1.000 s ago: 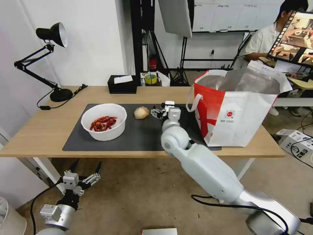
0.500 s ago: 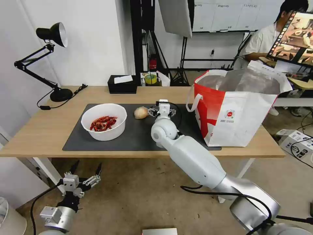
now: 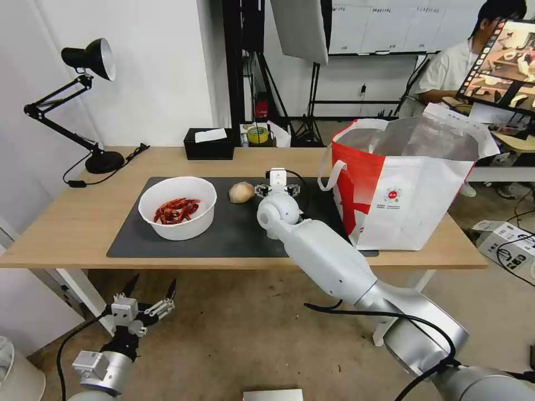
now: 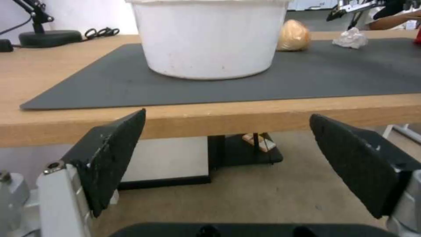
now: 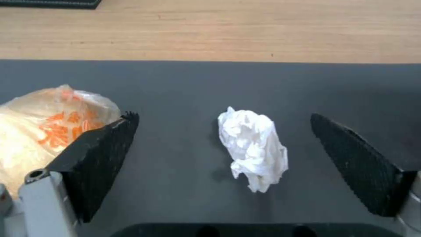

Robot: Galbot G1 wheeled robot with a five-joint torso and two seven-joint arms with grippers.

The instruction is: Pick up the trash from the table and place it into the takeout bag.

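From the head, the right gripper (image 3: 277,188) hangs over the grey mat (image 3: 167,245), between the ball (image 3: 242,192) on its left and the bag (image 3: 409,184) on its right. The bowl (image 3: 178,207) of red scraps sits on the mat's left half. The left gripper (image 3: 146,305) is parked below the table (image 3: 67,223), fingers spread.

From the left wrist, the bowl (image 4: 210,36) is a smooth, round white tub on the matte mat (image 4: 307,79); beyond it lie the ball (image 4: 294,35) and tissue (image 4: 351,38).

From the right wrist, the wide-open textured pads (image 5: 105,154) straddle the tissue (image 5: 253,148), a light crumpled wad on the mat (image 5: 184,85), without touching it. The ball (image 5: 39,121) looks wrapped in thin crinkly film, and the near pad sits just beside it. My worry: that pad could nudge the ball and set it rolling, or the soft tissue could compress and slip out.
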